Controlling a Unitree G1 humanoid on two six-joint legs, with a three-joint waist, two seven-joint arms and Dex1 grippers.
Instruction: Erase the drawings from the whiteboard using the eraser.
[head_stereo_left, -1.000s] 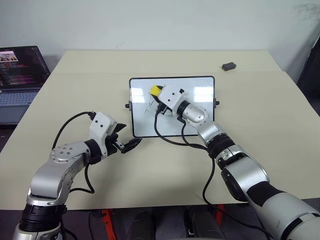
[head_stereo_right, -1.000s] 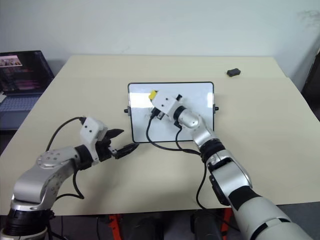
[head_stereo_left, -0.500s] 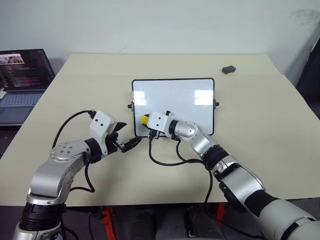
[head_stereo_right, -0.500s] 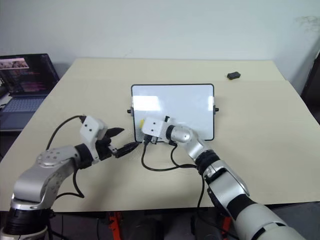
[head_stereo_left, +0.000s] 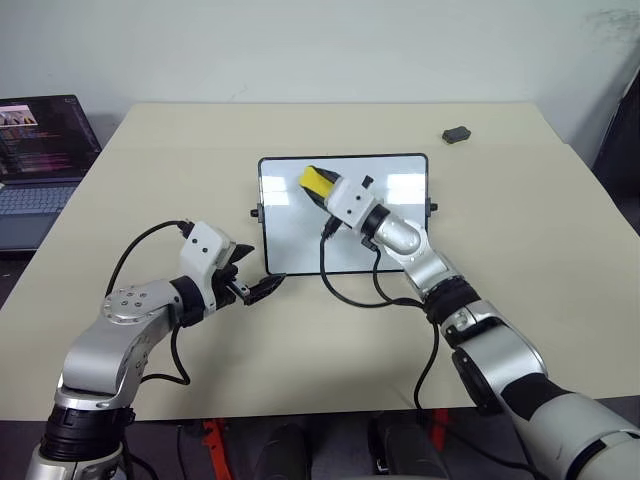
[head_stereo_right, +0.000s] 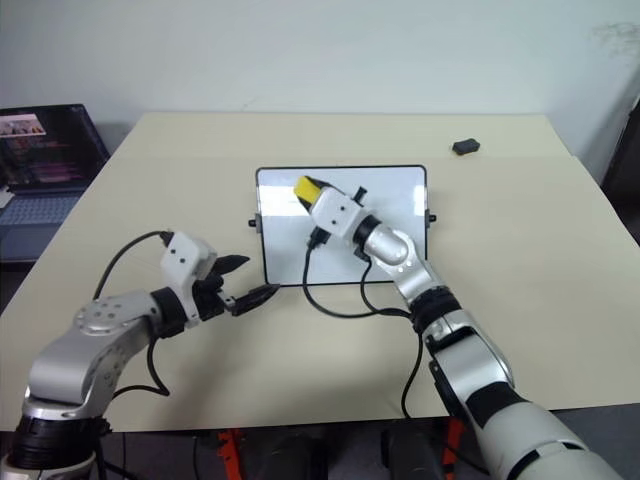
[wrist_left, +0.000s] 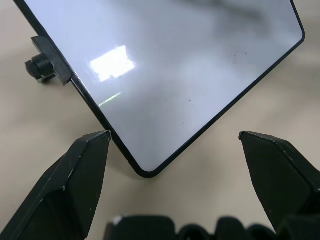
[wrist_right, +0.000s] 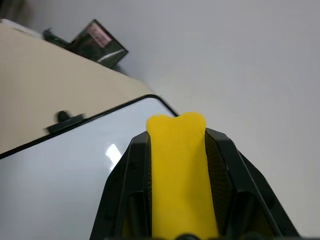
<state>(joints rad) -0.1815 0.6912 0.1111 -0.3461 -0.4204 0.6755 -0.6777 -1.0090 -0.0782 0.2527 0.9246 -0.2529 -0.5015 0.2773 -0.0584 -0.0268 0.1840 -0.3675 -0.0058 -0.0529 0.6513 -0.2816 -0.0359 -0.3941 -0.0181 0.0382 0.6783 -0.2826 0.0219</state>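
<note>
No legible text, label or number anywhere; laptop screen (head_stereo_left: 40, 135) lines too small to read.

The two head views look forward and down over the table (head_stereo_left: 520, 300) from its near edge, taking in the whole whiteboard (head_stereo_left: 390, 215) and a laptop (head_stereo_left: 40, 150) at far left. The left wrist view sits close above the whiteboard's near left corner. The right wrist view looks along the eraser (wrist_right: 181, 175) toward the board's far left corner, the laptop and the wall (wrist_right: 240, 60).
</note>
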